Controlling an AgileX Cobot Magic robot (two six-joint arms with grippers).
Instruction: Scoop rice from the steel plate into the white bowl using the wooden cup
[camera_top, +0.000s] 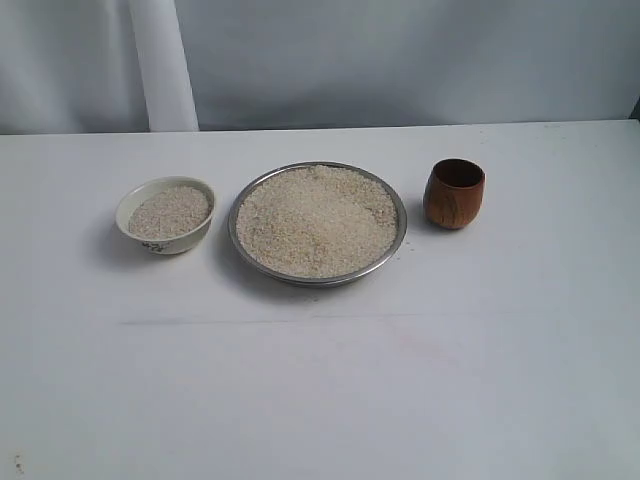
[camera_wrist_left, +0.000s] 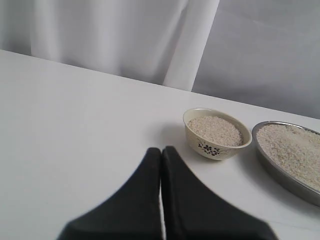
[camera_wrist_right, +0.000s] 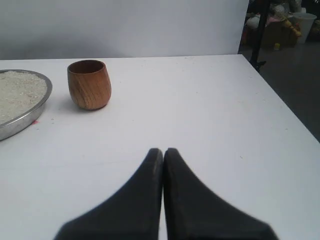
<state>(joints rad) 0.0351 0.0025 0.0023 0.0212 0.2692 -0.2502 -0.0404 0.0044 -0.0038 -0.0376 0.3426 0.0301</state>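
Wooden cup (camera_top: 454, 193) looks light, rigid and smooth; I would take it across the rim. Left pincer (camera_wrist_left: 161, 150) and right pincer (camera_wrist_right: 163, 151) are both pressed together, empty.

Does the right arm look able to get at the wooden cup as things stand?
Probably yes: only bare table lies between the right gripper and the wooden cup, which stands upright, clear of the steel plate. The gripper is shut, so it must open first.
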